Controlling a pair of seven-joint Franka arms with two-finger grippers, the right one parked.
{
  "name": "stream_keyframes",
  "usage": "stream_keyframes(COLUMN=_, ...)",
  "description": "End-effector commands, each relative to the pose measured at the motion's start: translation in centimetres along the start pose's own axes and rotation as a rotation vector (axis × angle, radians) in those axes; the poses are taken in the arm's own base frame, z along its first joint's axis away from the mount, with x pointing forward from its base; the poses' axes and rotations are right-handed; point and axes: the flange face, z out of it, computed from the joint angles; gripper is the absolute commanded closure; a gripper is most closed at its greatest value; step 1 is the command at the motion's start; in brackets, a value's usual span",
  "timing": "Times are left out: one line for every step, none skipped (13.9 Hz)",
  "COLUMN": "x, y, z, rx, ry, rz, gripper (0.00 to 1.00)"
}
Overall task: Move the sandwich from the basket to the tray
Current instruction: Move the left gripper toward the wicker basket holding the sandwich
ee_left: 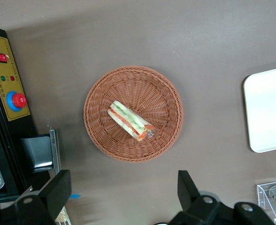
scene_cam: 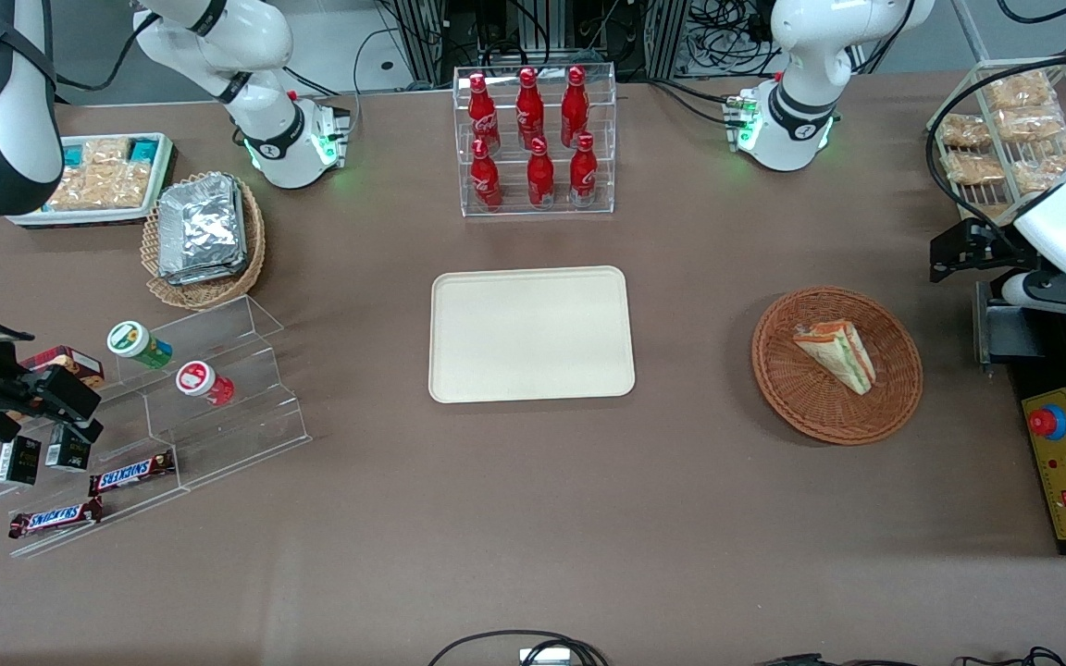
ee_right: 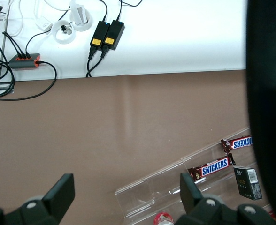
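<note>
My pincer (ee_left: 124,197) is only half in sight from my wrist: the two dark fingers (ee_left: 58,190) show their tips, the rest is cut off at the frame's edge. They stand wide apart with nothing between them. From the front my pincer (scene_cam: 959,248) is a dark shape near the edge of the picture, and I cannot make out its fingers there.

The sandwich (ee_left: 130,121) lies inside the basket (ee_left: 100,91), roughly at its middle, its green, orange and red layers turned up toward my wrist camera. I hang above the surface (scene_cam: 533,481) beside the basket, well clear of the sandwich and touching nothing.

The tray (scene_cam: 531,334) sits bare, toward the parked arm's end from the basket; my wrist view cuts off most of it.
</note>
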Motion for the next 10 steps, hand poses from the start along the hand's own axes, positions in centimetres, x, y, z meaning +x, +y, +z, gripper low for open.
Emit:
stream_keyframes(x=-0.3, y=-0.1, z=-0.4, rx=-0.01, ry=0.011, rz=0.001, gripper=0.0)
stream_keyframes(x=-0.3, y=-0.1, z=-0.4, rx=-0.011, ry=0.011, rz=-0.002, gripper=0.0)
stream_keyframes(x=-0.2, y=-0.1, z=-0.4, rx=-0.01, ry=0.012, rz=-0.001, gripper=0.0)
stream_keyframes(x=-0.1, y=-0.2, z=-0.1, rx=-0.004, ry=0.005, rz=-0.001, gripper=0.0)
stream_keyframes(x=0.0, y=-0.4, z=0.3, rx=0.001, ry=-0.002, rz=-0.004, gripper=0.0)
stream_keyframes(x=0.2, y=-0.5, z=1.1, rx=-0.001, ry=-0.015, rz=-0.017, gripper=0.0)
stream_keyframes(x=0.3, y=-0.5, z=2.4, rx=-0.002, ry=-0.03, rz=-0.042, gripper=0.0)
stream_keyframes(x=0.3, y=-0.5, z=3.6, rx=0.001, ry=-0.036, rz=-0.061, gripper=0.0)
stream_keyframes(x=0.2, y=-0.4, z=5.0, rx=0.002, ry=-0.044, rz=-0.085, gripper=0.0)
stream_keyframes(x=0.1, y=-0.3, z=6.5, rx=0.006, ry=-0.053, rz=-0.116, gripper=0.0)
